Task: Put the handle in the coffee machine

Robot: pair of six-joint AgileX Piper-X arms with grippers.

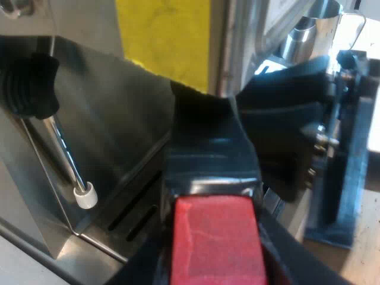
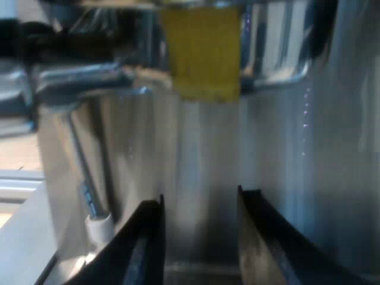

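No text can be read on the espresso machine [image 1: 119, 119].

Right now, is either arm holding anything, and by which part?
The left fingers grip the dark handle, close by its red end. The right fingers stand open before the steel machine front, holding nothing.

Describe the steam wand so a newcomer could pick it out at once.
Start at the espresso machine's shiny steel front, near the yellow patch. From the black ribbed knob a thin metal rod slants down: that is the steam wand. It is the only slender tube there, capped with a white tip, unlike the thick handle with its red end.
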